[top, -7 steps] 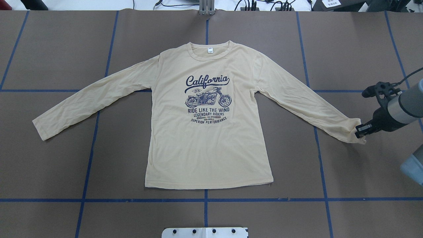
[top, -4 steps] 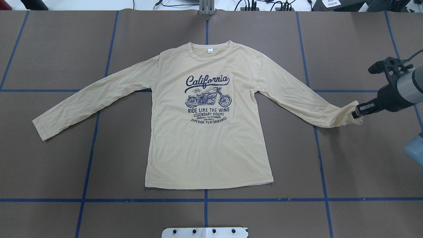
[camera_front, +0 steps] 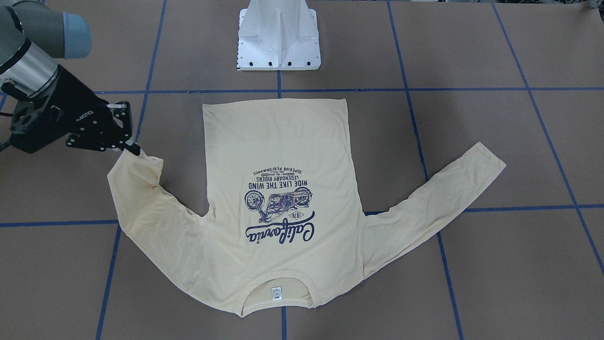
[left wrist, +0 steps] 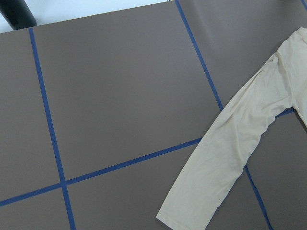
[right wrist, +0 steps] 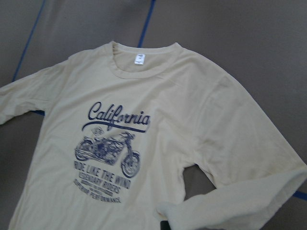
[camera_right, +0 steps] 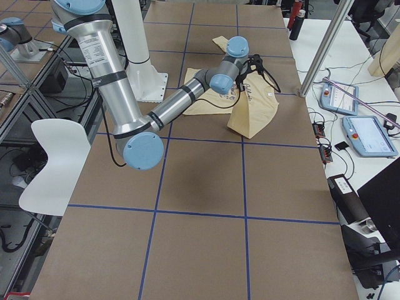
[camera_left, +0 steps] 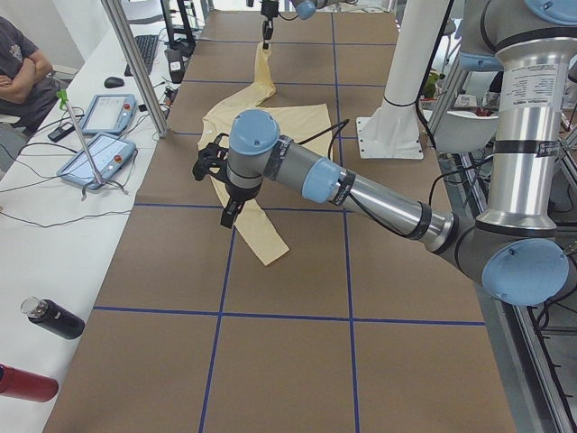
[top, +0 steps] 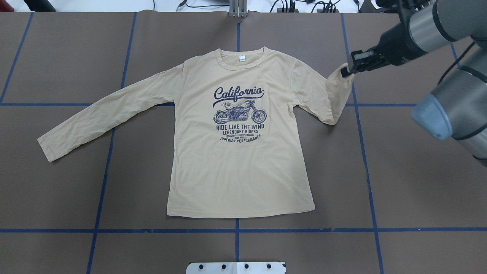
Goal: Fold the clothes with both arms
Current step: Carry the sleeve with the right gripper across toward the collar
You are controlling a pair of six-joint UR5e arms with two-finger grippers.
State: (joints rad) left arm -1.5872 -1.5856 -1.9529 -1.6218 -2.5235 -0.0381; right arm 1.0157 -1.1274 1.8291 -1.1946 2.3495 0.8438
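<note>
The cream-yellow long-sleeved T-shirt (top: 236,171) lies flat, print up, collar at the far side. My right gripper (top: 345,71) is shut on the cuff of the shirt's right-hand sleeve (top: 335,95) and holds it lifted, so the sleeve bends back near the shoulder. The front-facing view shows the same grip (camera_front: 137,151). The other sleeve (top: 95,118) lies flat and straight. My left gripper (camera_left: 227,213) shows only in the exterior left view, high over that sleeve; I cannot tell if it is open or shut. Its wrist view shows the sleeve (left wrist: 230,158) below.
The brown table carries a grid of blue tape lines (top: 236,230). The white pedestal base (camera_front: 278,42) stands at the robot's edge. A metal post (top: 237,9) is at the far edge. Tablets (camera_left: 95,135) and a bottle (camera_left: 54,317) lie on the side bench.
My right gripper has carried the cuff from the table's right side up, away from the robot and inward toward the shoulder. The sleeve is now bent over instead of stretched out.
</note>
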